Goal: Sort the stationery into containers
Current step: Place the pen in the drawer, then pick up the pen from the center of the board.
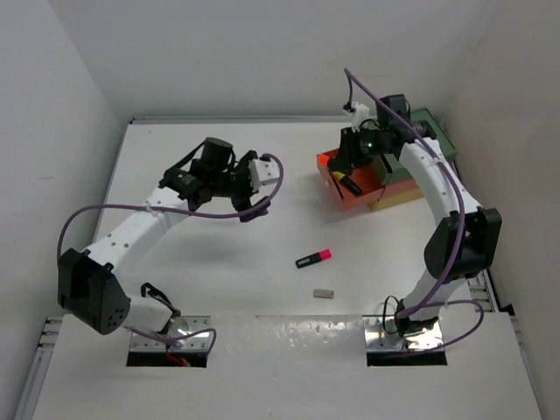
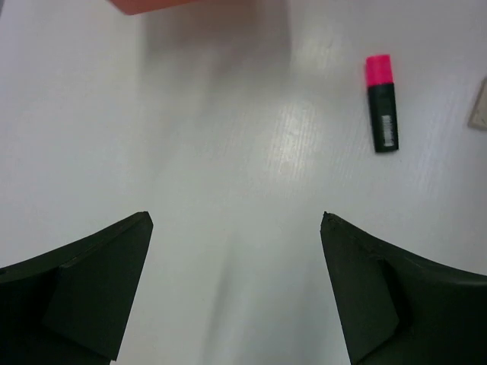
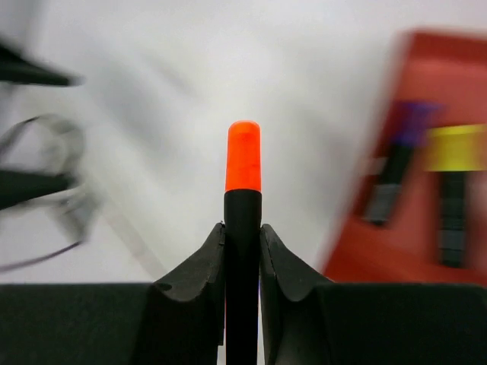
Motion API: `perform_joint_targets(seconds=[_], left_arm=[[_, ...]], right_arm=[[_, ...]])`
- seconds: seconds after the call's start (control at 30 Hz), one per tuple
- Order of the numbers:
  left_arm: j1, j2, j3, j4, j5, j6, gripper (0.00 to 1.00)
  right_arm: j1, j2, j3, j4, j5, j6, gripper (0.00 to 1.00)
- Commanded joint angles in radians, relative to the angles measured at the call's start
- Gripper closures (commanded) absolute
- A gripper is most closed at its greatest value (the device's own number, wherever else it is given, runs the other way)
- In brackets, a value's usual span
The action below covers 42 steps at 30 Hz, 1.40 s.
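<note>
My right gripper (image 3: 243,228) is shut on a black highlighter with an orange cap (image 3: 243,163), held in the air beside the open coral-red drawer (image 3: 456,68). In the top view this gripper (image 1: 348,159) hangs over that drawer (image 1: 331,163). The drawer holds a purple-capped highlighter (image 3: 397,171) and a yellow-capped highlighter (image 3: 454,190). A pink-capped highlighter (image 1: 313,258) and a small grey eraser (image 1: 324,293) lie on the table. My left gripper (image 1: 252,208) is open and empty above the table, left of the pink highlighter (image 2: 381,103).
The drawer stack stands at the back right, with the green box (image 1: 435,131) on top and the yellow one (image 1: 398,198) at the bottom. White walls close in the table. The eraser's corner (image 2: 479,106) shows at the right edge of the left wrist view.
</note>
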<state>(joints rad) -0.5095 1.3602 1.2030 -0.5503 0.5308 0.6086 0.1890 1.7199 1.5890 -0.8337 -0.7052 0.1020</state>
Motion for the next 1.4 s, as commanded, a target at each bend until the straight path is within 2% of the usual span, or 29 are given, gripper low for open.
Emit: perform_joint_targets(seconds=[0.0,0.03,0.07,0.37,0.47,0.5,0.63,0.7,0.83,0.97,1.1,1.2,1.37], left_arm=[[0.042,-0.001,0.000,0.099,-0.026,-0.196,0.00],[0.051,0.014,0.000,0.101,-0.016,-0.220,0.00],[0.061,0.023,0.000,0.102,-0.015,-0.233,0.00],[0.074,0.083,0.003,0.167,-0.031,-0.300,0.00],[0.068,0.097,0.003,0.177,-0.064,-0.306,0.00],[0.063,0.100,-0.005,0.191,-0.081,-0.319,0.00],[0.031,0.122,-0.029,0.260,-0.126,-0.340,0.00],[0.011,0.145,-0.031,0.271,-0.121,-0.319,0.00],[-0.035,0.165,-0.074,0.340,-0.103,-0.300,0.00],[-0.112,0.220,-0.102,0.395,-0.129,-0.326,0.16],[-0.178,0.273,-0.123,0.414,-0.170,-0.351,0.24],[-0.247,0.333,-0.109,0.394,-0.199,-0.339,0.24],[-0.325,0.411,-0.074,0.379,-0.244,-0.362,0.26]], right_arm=[[0.004,-0.051,-0.021,0.211,0.355,-0.093,1.00],[0.012,-0.046,-0.044,0.264,0.462,-0.158,1.00],[0.018,-0.037,-0.047,0.278,0.507,-0.179,1.00],[0.059,0.052,-0.159,0.493,0.778,-0.255,1.00],[0.081,0.085,-0.172,0.504,0.852,-0.266,1.00],[0.082,0.089,-0.175,0.504,0.865,-0.265,0.97],[0.090,0.090,-0.187,0.495,0.857,-0.259,0.62],[0.095,0.086,-0.179,0.478,0.848,-0.251,0.56],[0.095,0.047,-0.150,0.405,0.777,-0.223,0.51],[0.072,0.006,-0.074,0.282,0.644,-0.132,0.53],[0.027,-0.080,-0.034,0.190,0.465,-0.013,0.53],[-0.058,-0.187,-0.081,0.188,0.288,0.118,0.53],[-0.144,-0.318,-0.245,0.246,0.162,0.209,0.54]])
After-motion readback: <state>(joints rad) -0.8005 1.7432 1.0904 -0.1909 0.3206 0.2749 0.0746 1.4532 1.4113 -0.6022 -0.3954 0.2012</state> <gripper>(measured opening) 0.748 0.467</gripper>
